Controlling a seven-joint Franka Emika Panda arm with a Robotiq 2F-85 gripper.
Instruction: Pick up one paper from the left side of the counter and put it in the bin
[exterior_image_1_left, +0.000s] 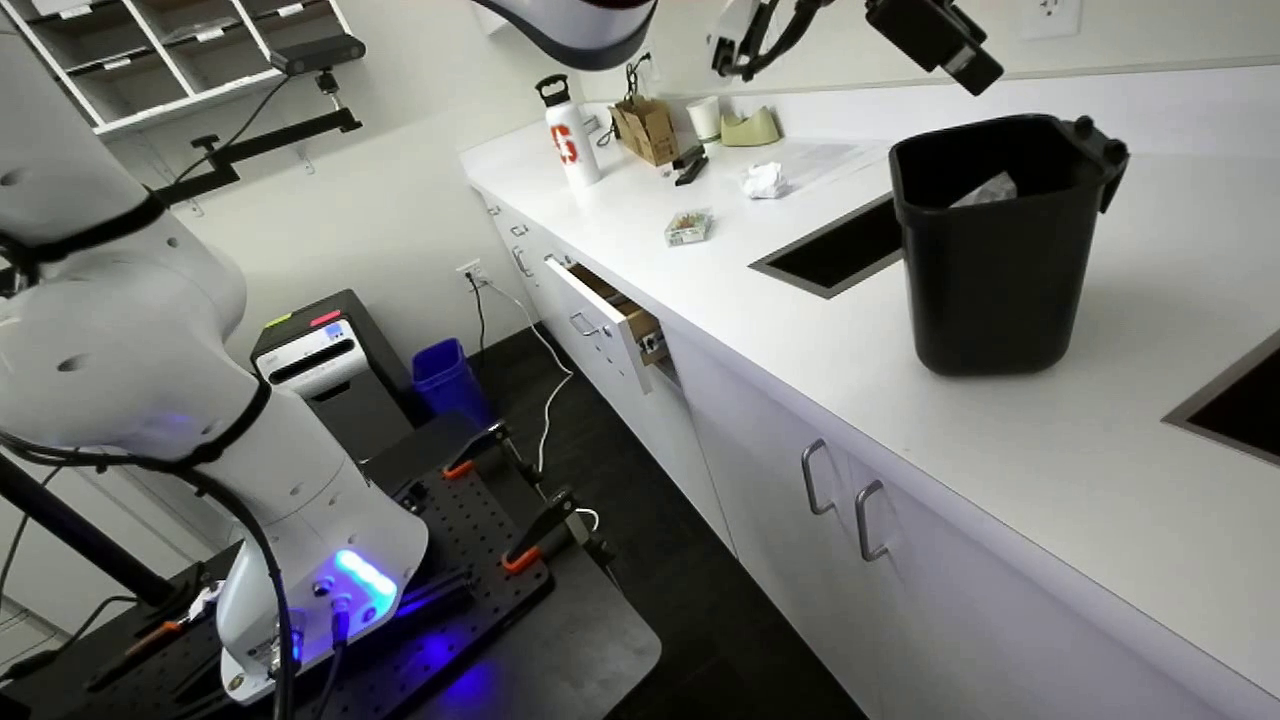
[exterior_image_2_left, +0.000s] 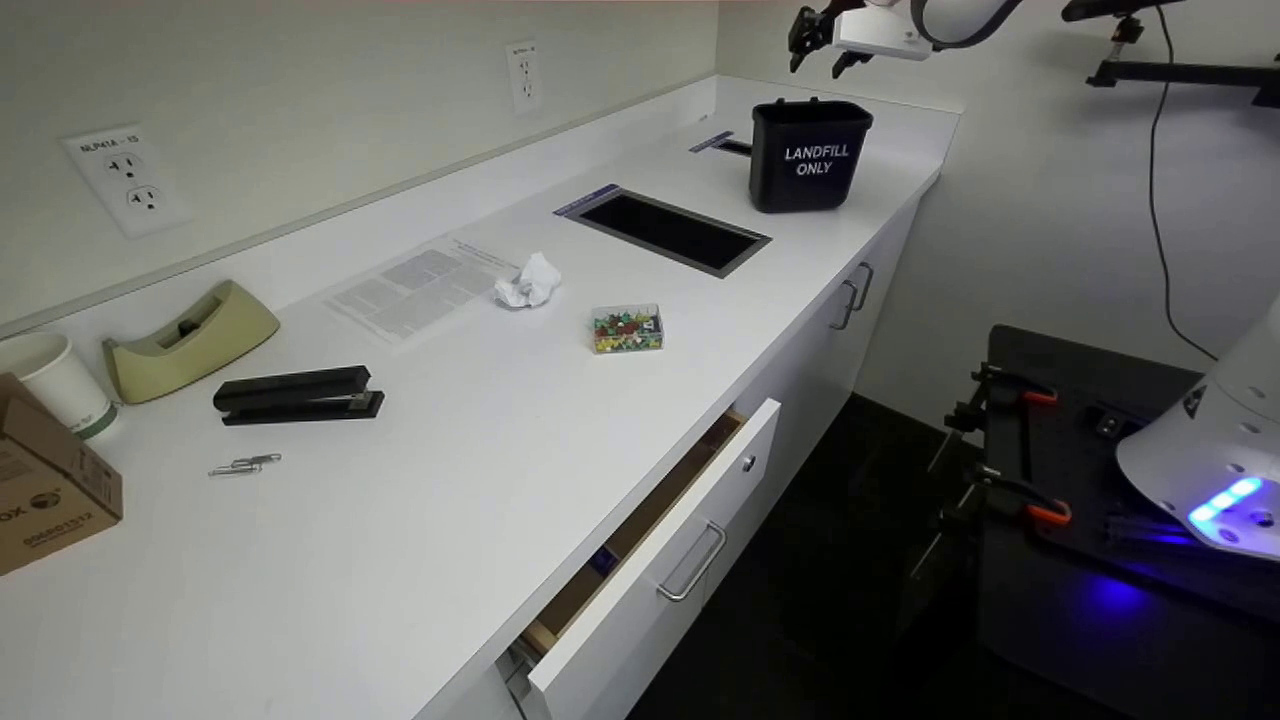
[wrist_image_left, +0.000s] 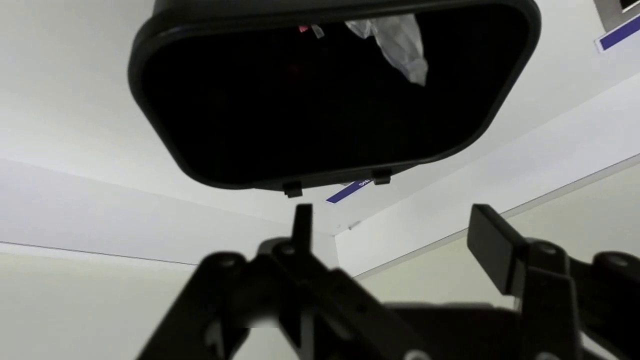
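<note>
On the white counter (exterior_image_2_left: 450, 520) a crumpled white paper (exterior_image_2_left: 530, 283) lies beside a printed sheet; the same paper (exterior_image_1_left: 765, 181) shows in both exterior views. The black bin (exterior_image_2_left: 808, 160) stands upright on the counter, lettered "LANDFILL ONLY". Inside its mouth I see a pale crumpled piece (wrist_image_left: 400, 47), whose material I cannot tell; small red bits show near it. My gripper (exterior_image_2_left: 818, 66) hangs above the bin in an exterior view. In the wrist view its fingers (wrist_image_left: 492, 245) stand wide apart with nothing between them, and the bin's rim (wrist_image_left: 335, 175) lies just beyond the fingertips.
Dark rectangular cut-outs (exterior_image_2_left: 670, 230) open in the counter on either side of the bin. A clear box of pins (exterior_image_2_left: 627, 328), a stapler (exterior_image_2_left: 295, 393), a tape dispenser (exterior_image_2_left: 190, 345) and a cardboard box (exterior_image_2_left: 50, 490) share the counter. A drawer (exterior_image_2_left: 660, 570) below juts out.
</note>
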